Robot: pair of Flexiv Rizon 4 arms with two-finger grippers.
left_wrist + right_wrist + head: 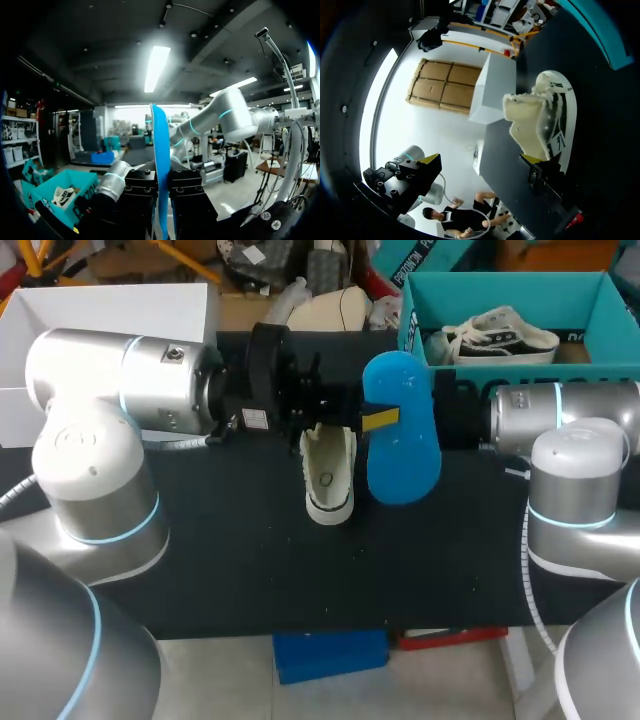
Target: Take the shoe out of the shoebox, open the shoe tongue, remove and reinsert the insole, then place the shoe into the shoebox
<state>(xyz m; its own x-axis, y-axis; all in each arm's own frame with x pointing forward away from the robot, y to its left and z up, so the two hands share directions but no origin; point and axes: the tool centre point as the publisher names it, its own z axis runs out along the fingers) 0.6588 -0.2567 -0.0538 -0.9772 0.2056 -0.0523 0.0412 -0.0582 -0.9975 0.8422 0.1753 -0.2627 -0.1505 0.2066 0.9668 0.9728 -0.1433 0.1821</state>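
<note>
My left gripper (pixel 372 420) is shut on the edge of a blue insole (pixel 402 440) and holds it in the air above the black table (pixel 250 560). The left wrist view shows the insole (pixel 161 150) edge-on, clamped between the black fingers of the left gripper (pixel 161 187). A cream shoe (pixel 330 475) lies on the table just under and beside the insole. My right gripper (pixel 480 161) stands wide open with nothing in it, the shoe (pixel 542 117) ahead of its fingers. In the head view the insole hides most of it.
A teal shoebox (pixel 500 285) at the back right holds a second black-and-white shoe (pixel 500 340); the box (pixel 75 182) also shows in the left wrist view. A white box (pixel 110 300) stands at the back left.
</note>
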